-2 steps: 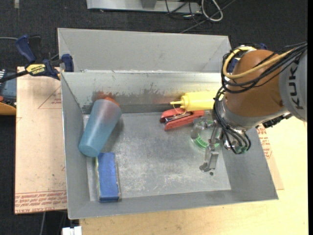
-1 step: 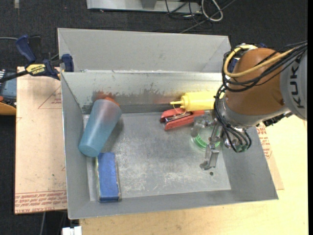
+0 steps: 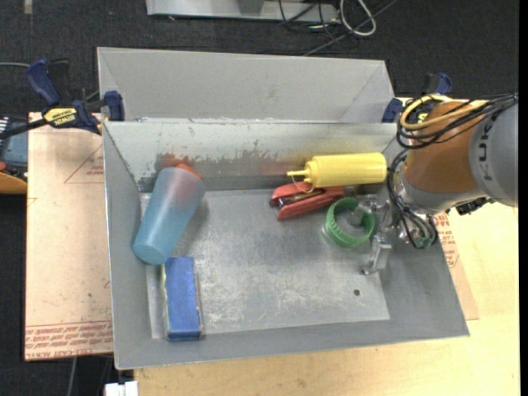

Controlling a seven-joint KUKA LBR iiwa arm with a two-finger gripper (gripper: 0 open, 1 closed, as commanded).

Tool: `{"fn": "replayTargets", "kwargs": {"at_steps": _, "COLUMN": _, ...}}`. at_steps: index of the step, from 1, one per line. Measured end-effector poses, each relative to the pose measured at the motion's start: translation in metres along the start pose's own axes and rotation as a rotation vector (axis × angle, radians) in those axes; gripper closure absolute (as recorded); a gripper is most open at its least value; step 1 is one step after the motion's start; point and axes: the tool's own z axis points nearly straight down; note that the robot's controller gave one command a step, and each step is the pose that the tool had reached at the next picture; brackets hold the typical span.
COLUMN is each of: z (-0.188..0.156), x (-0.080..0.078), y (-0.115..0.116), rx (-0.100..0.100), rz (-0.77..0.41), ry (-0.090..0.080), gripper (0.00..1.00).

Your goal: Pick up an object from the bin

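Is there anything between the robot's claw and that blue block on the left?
Nothing: the camera view shows only bare bin floor between the gripper and the blue block.

- The bin (image 3: 272, 304): grey metal, matt, with scratches.
- The yellow bottle (image 3: 346, 170): smooth plastic, slightly shiny.
- The blue cup (image 3: 167, 215): half-clear, frosted plastic.
- The green ring (image 3: 342, 225): glossy plastic.

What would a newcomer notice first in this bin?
The yellow squeeze bottle lying at the back right stands out first, a red tool just in front of it. At the left a blue cup lies on its side, a blue sponge nearer the front. The end effector hangs beside a green ring at the right.
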Motion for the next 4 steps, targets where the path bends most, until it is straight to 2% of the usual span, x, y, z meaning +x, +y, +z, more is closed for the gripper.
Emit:
{"fn": "replayTargets", "kwargs": {"at_steps": 1, "z": -0.091, "x": -0.025, "y": 0.112, "rx": -0.008, "rz": 0.033, "ry": -0.021, "gripper": 0.00}}
{"fn": "replayTargets", "kwargs": {"at_steps": 2, "z": -0.032, "x": -0.001, "y": 0.040, "rx": 0.000, "rz": 0.147, "ry": 0.004, "gripper": 0.00}}
{"fn": "replayTargets", "kwargs": {"at_steps": 3, "z": -0.008, "x": -0.055, "y": 0.122, "rx": -0.001, "rz": -0.121, "ry": 0.015, "gripper": 0.00}}
{"fn": "replayTargets", "kwargs": {"at_steps": 4, "z": -0.004, "x": -0.002, "y": 0.051, "rx": 0.002, "rz": 0.253, "ry": -0.005, "gripper": 1.00}}
